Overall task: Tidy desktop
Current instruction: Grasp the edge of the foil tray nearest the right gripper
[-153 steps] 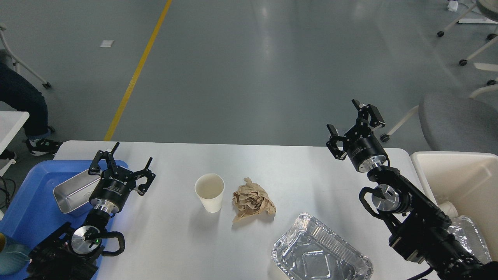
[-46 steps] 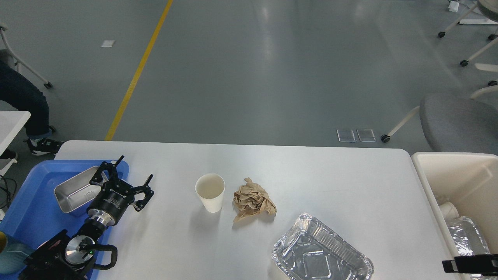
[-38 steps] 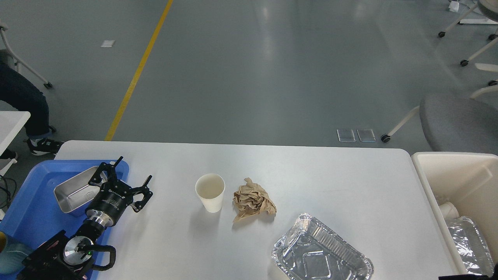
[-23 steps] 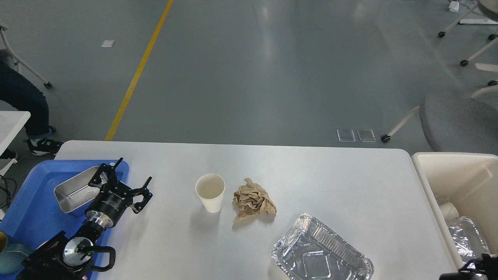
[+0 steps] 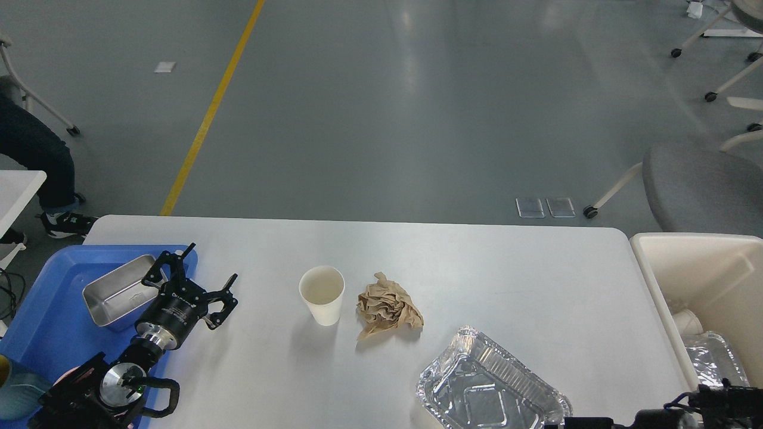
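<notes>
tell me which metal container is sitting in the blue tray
The smooth steel pan sits in the blue tray, beside the left gripper. The crinkled foil tray lies on the desktop itself.

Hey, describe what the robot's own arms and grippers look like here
The left arm is matte black with silver metal joint rings, a looped black cable and a small green light. Its left gripper has skeletal black fingers and white lettering. Only a black sliver of the right arm shows.

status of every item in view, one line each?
paper cup: upright, on the desktop
brown paper: crumpled, beside the cup
foil tray: open side up, near edge
steel pan: in the blue tray
cream bin: holds discarded items
left gripper: open, holding nothing
</notes>
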{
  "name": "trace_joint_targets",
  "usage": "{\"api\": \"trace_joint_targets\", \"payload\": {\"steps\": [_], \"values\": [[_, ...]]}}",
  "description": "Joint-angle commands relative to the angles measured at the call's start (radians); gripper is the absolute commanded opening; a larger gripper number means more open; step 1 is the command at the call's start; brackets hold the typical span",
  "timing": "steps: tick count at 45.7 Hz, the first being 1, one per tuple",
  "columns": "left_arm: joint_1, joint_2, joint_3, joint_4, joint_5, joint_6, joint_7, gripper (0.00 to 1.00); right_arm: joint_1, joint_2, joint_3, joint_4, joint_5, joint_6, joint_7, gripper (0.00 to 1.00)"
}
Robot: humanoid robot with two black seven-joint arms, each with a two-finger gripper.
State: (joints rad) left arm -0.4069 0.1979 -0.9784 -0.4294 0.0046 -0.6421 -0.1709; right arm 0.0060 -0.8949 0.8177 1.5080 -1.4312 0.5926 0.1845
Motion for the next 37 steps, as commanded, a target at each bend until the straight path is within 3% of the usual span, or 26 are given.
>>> {"api": "trace_joint_targets", "payload": {"steps": [1,37], "values": [[0.002,0.006,0.001,0.0,0.0,0.001,-0.001,0.97,0.017,0.034,0.0,-0.051,0.0,0.0,-0.005,1.0],[0.003,0.014,0.003,0.0,0.0,0.001,-0.004,0.97,0.02,0.142,-0.02,-0.109,-0.017,0.003,-0.019,1.0]]}}
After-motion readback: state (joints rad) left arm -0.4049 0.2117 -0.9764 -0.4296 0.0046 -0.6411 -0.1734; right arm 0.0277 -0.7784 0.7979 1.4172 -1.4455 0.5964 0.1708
